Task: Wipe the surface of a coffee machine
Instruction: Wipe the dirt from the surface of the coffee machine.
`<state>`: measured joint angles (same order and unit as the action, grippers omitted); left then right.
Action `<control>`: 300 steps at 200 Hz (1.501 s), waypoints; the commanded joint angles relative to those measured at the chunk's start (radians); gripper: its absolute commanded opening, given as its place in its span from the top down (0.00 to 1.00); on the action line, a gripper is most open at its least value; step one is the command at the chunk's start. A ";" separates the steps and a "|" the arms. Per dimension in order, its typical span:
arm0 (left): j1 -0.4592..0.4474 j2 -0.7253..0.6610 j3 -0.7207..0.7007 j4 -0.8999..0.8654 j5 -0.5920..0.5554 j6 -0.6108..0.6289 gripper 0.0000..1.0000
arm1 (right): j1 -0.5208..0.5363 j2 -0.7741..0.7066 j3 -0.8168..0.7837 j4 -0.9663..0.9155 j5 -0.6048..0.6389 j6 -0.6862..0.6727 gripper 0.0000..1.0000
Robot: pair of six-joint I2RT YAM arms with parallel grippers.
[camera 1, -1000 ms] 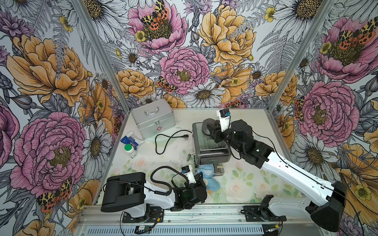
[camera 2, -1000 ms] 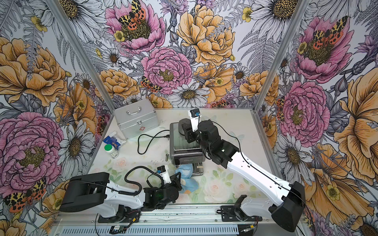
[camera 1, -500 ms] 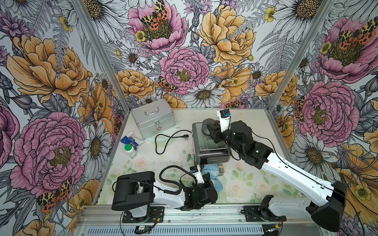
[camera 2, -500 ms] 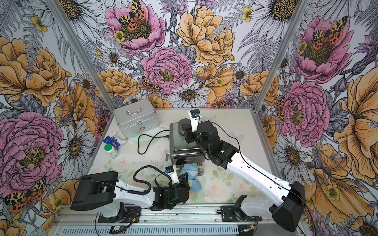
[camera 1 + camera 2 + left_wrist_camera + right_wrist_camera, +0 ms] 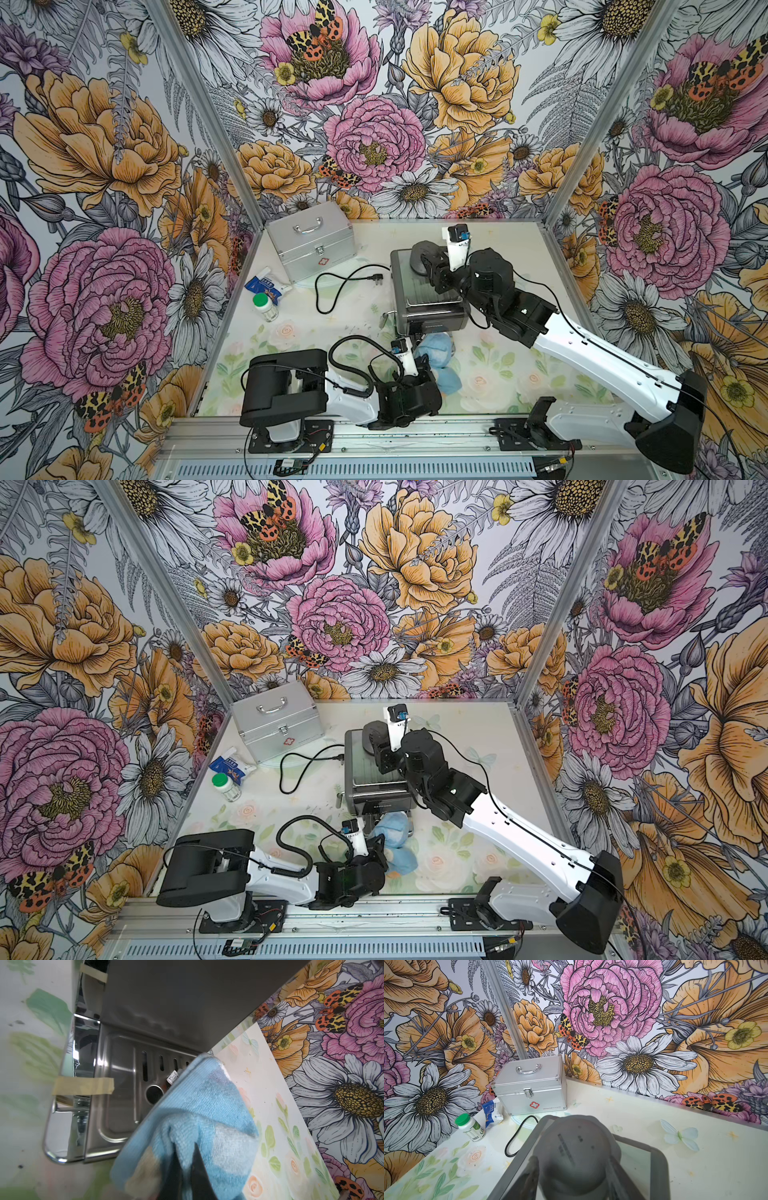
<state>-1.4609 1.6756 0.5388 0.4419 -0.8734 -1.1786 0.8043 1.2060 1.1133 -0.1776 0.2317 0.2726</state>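
Observation:
The coffee machine (image 5: 424, 309) (image 5: 370, 789) stands mid-table, its steel drip tray (image 5: 120, 1088) facing the front. My right gripper (image 5: 430, 266) (image 5: 572, 1164) reaches over the machine's top, and its two fingers clasp the sides of the grey domed knob (image 5: 419, 257) (image 5: 577, 1147). My left gripper (image 5: 424, 362) (image 5: 185, 1147) sits low in front of the machine, shut on a bunched light-blue cloth (image 5: 436, 353) (image 5: 392, 833) (image 5: 207, 1109). The cloth overlaps one end of the drip tray and hides the left fingertips.
A silver aluminium case (image 5: 311, 245) stands at the back left. A blue packet (image 5: 264, 286) and a green-capped bottle (image 5: 265, 305) lie by the left wall. The machine's black cord (image 5: 332, 291) loops on the table between them and the machine.
My left arm has slid to the right along the table's front with the cloth, closer under the machine's front. The right arm has stayed on the knob.

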 commanded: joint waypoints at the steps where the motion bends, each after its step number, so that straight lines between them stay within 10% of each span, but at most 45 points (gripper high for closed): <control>1: 0.032 -0.024 -0.092 0.156 0.052 0.114 1.00 | 0.024 0.038 -0.060 -0.176 -0.070 0.039 0.48; 52: 0.160 -0.008 -0.321 0.691 0.289 0.314 1.00 | 0.028 0.027 -0.073 -0.176 -0.064 0.042 0.48; 130: 0.276 0.027 -0.378 0.963 0.365 0.408 1.00 | 0.029 0.027 -0.084 -0.176 -0.065 0.051 0.48; 300: 0.304 -0.296 -0.298 0.782 0.325 0.712 1.00 | 0.041 0.064 -0.072 -0.168 -0.073 0.048 0.48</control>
<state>-1.1618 1.4586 0.1986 1.2728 -0.5236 -0.5529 0.8131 1.2072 1.0901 -0.1478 0.2432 0.2909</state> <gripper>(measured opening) 0.074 0.519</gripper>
